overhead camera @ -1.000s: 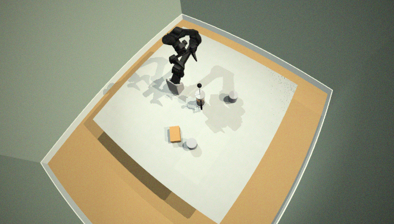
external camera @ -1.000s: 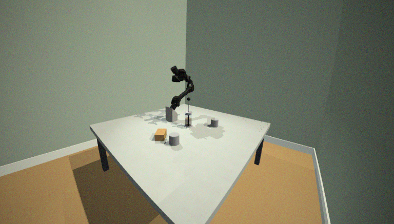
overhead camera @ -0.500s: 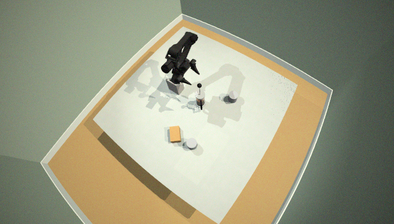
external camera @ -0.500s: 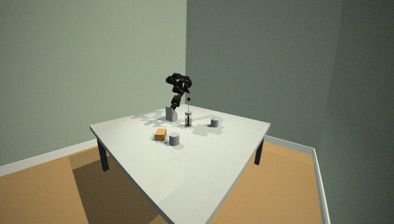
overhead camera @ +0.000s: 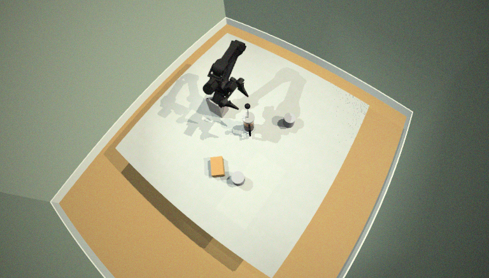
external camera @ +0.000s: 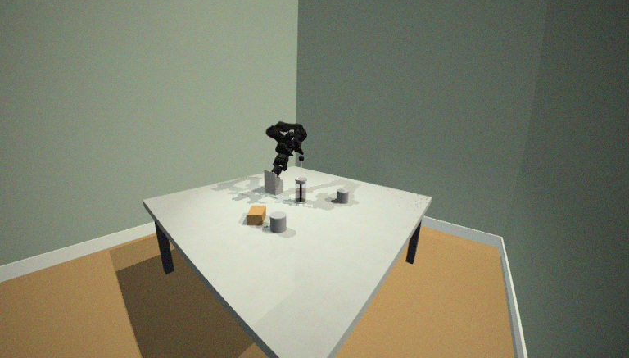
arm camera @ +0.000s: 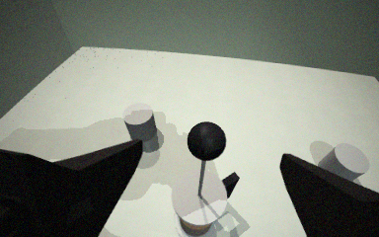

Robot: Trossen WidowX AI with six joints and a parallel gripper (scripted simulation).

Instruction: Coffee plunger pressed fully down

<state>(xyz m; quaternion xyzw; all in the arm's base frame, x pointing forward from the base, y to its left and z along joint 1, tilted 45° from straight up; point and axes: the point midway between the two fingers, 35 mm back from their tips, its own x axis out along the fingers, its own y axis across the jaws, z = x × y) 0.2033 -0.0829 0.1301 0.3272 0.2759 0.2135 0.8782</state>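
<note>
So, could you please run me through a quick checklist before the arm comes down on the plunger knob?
1. Gripper open and holding nothing: ok.
2. Plunger knob lies between the fingers in the wrist view: ok.
3. Plunger rod raised, not yet pressed: ok.
4. Coffee press upright on the table: ok.
5. Nearest grey cylinder stands apart from the press: ok.
6. Height gap between fingertips and knob: cannot tell.

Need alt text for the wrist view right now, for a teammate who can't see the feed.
The open gripper looks down at the plunger knob, which sits between its two dark fingers without touching either; the rod is up. The press stands upright below on the white table, a grey cylinder on each side.
</note>
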